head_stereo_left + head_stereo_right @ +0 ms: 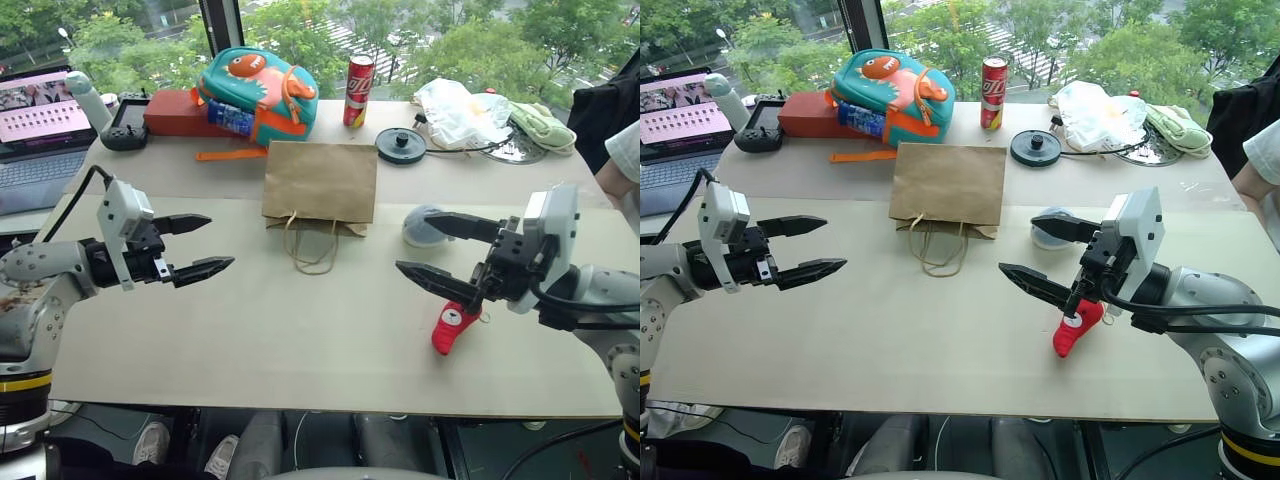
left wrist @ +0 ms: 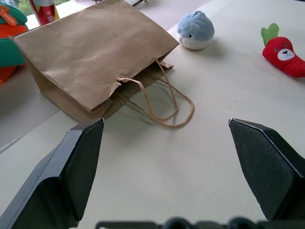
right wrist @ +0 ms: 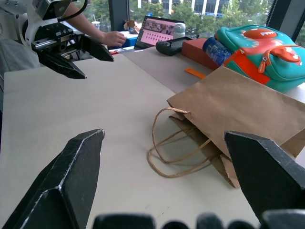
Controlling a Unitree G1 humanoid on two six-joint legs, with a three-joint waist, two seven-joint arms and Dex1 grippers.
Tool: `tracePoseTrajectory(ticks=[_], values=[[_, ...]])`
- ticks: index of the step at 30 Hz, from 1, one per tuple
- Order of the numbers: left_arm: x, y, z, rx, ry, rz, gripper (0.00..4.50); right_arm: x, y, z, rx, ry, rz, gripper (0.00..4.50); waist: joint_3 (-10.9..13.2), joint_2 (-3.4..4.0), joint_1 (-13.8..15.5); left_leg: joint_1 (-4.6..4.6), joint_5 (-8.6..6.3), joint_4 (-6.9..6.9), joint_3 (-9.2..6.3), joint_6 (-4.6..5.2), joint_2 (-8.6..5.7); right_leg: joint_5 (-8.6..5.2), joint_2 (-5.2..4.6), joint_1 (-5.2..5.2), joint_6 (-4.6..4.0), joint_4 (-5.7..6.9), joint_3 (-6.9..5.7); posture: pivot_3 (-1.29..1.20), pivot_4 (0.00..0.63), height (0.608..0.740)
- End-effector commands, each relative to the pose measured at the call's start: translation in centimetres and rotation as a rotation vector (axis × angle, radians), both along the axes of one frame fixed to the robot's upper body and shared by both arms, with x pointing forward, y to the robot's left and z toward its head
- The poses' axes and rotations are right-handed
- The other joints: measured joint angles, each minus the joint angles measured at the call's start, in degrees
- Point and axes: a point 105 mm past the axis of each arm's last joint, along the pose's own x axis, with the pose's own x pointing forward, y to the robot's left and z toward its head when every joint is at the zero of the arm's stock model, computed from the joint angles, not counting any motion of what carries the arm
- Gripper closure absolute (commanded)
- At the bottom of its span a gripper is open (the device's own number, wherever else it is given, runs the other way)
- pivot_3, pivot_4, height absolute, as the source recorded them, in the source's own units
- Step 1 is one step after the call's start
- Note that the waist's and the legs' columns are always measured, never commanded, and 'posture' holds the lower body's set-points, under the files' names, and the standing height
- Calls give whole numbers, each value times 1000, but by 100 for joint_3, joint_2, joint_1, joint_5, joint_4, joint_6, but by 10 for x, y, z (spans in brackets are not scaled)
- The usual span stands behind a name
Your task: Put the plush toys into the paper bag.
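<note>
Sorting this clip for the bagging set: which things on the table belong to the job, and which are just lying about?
Job:
- paper bag, lying flat
- grey-blue plush toy
- red plush toy

Lying about:
- teal backpack
- soda can
- laptop
- white plastic bag
- red box

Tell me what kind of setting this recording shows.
Probably an office or lab by an upper-floor window: a laptop on a side desk, a work table with scattered items, and treetops and a street outside.

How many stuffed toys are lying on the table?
2. The grey-blue plush toy lies on the table just right of the paper bag; the red plush toy lies nearer the front edge, below the right gripper.
</note>
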Motion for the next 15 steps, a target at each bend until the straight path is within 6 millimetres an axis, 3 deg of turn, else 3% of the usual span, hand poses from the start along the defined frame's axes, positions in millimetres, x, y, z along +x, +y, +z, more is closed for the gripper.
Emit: tracePoseTrajectory(ticks=[1,7,15], values=[[-1,-1,13,21,-55,-8,0,-2,0,7,-5,-37,-3,56,0,0,-1,0,0,0,0,0,0,0,0,0,0,0,0,0,150,739],[39,-5,-9,341,-329,14,0,-3,1,7,-6,-41,-37,56,-1,1,52,3,0,1,1,0,-4,3,-1,4,-5,-1,0,0,150,739],[88,-32,-34,554,-659,17,0,-5,4,8,-2,-57,-78,56,0,-1,143,-13,0,3,0,1,-6,6,-1,-4,-10,-6,1,0,150,739]])
